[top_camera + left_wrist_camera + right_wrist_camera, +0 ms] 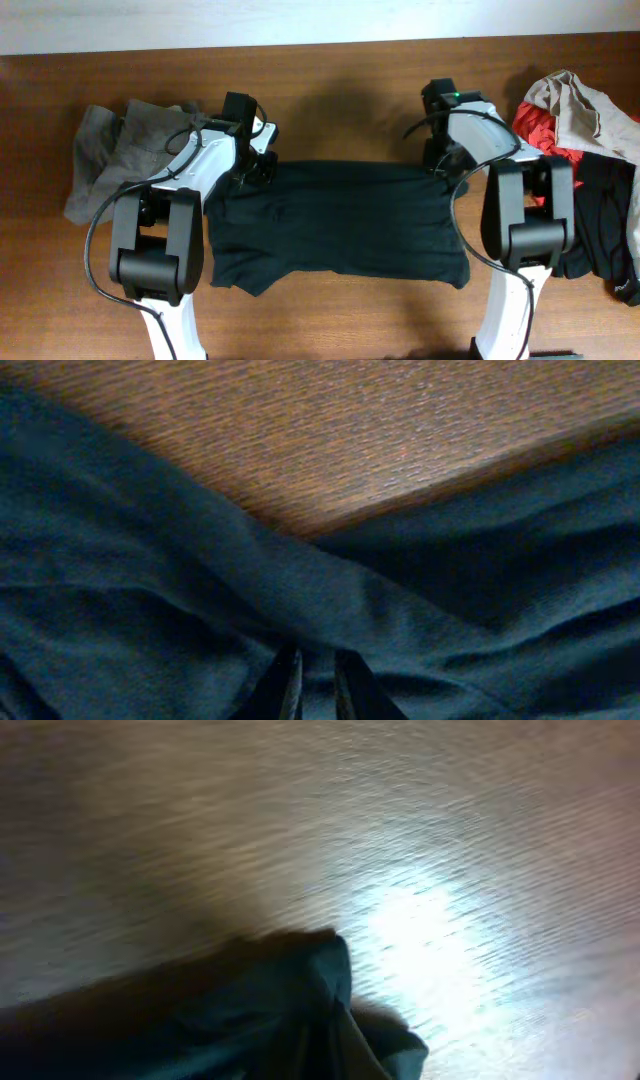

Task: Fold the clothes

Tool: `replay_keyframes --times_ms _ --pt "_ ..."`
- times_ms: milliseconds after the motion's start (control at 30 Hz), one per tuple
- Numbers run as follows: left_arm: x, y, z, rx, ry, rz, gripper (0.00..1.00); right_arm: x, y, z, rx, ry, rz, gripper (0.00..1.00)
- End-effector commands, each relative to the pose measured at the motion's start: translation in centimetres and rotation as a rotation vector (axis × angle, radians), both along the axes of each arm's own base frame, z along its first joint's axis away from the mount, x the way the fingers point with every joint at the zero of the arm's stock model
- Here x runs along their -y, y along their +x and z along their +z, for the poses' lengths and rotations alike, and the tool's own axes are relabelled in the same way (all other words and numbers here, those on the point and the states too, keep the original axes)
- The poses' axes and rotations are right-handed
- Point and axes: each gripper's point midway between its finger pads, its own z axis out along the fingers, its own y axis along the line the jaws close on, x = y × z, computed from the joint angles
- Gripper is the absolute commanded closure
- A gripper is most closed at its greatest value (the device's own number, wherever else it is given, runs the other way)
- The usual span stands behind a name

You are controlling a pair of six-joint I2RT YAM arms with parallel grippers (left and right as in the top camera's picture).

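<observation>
starting at the left of the brown wooden worktop (340,90), the grey trousers (100,160) lie in a crumpled heap near the far left edge, and the left arm (160,240) crosses over their right-hand part. the left gripper (258,172) sits low at the far left corner of the black t-shirt (340,225). in the left wrist view its two dark fingers (285,685) stand almost together, with only a narrow slit between them, clamped on a raised fold of the dark cloth that runs across the tips; bare wood shows beyond the fold. the black t-shirt lies spread across the middle of the worktop between the two arms, its long side running left to right, its far edge drawn fairly straight from one gripper to the other, and one sleeve sticking out at the near left corner. the right gripper (443,170) sits low at the far right corner of the garment. the right wrist view is blurred: a bunched peak of dark cloth rises at the lower centre against the wood, and the fingers themselves cannot be made out. the right gripper is closed together; whether cloth is pinched in it cannot be told. to the right of the right arm (525,220), a separate heap lies at the worktop edge: a beige piece (585,110) on top at the far side, a red piece (533,125) showing under it, and a black piece (600,235) nearer the front.
</observation>
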Motion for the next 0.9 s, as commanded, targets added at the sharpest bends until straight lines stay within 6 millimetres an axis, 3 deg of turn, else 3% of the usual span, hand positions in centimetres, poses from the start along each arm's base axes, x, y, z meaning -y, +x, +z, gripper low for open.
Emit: replay_keyframes --times_ms 0,200,333,500,567,633,867 --pt "-0.3 -0.3 -1.2 -0.027 0.018 -0.015 0.88 1.5 -0.6 -0.6 -0.030 0.065 -0.046 0.96" --pt "-0.3 -0.3 -1.2 -0.027 0.018 -0.015 0.88 1.0 -0.4 0.2 -0.035 0.286 -0.006 0.89" --pt "-0.3 -0.3 -1.2 -0.027 0.018 -0.015 0.88 1.9 -0.6 0.5 -0.030 0.349 -0.039 0.87" --pt "-0.3 -0.3 -1.2 -0.027 0.018 -0.015 0.89 4.2 -1.2 0.5 -0.026 0.365 -0.130 0.86" --pt "-0.3 -0.3 -1.2 -0.027 0.018 -0.015 0.88 4.9 -1.1 0.7 -0.015 0.376 -0.152 0.78" --pt "-0.4 -0.3 -1.2 -0.026 0.022 -0.015 0.88 5.6 -1.0 0.9 -0.003 0.381 -0.167 0.78" --pt "-0.4 -0.3 -1.2 -0.025 0.026 -0.014 0.88 6.4 0.0 2.8 0.032 0.409 -0.190 0.72"
